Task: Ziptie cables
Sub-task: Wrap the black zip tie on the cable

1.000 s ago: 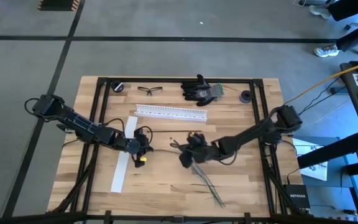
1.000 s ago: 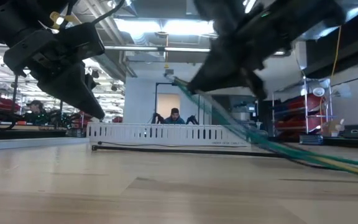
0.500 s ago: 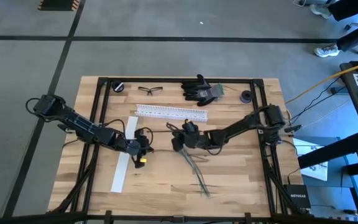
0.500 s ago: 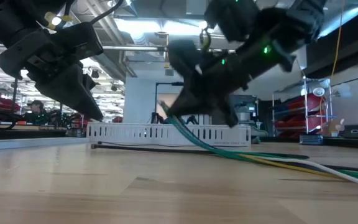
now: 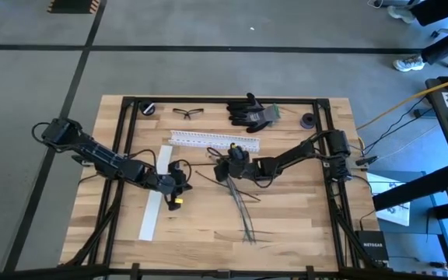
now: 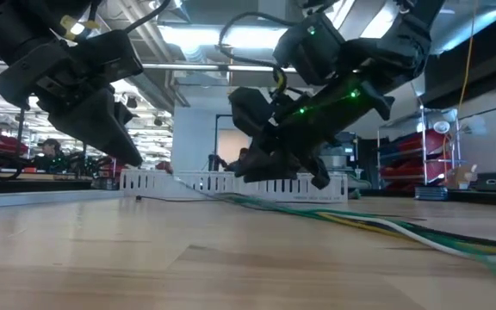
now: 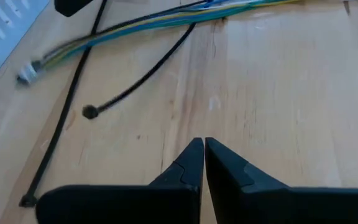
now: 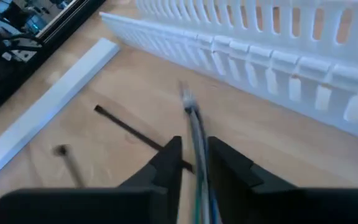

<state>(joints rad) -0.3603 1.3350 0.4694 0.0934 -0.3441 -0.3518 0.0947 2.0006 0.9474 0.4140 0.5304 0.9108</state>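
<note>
From my seat: table light blond wood, faint grain, black frame bars around edges. Both arms dark, near black; right gripper has green glow on its body in low view. Cables not plain dark up close: blue, yellow, green strands, grey tip; from high view just dark streaks lower centre. Slotted rail white, regular slot pattern. Flat strip white, plain. Zip tie black. Gloves black, top centre. Yellow tag by left gripper.
</note>
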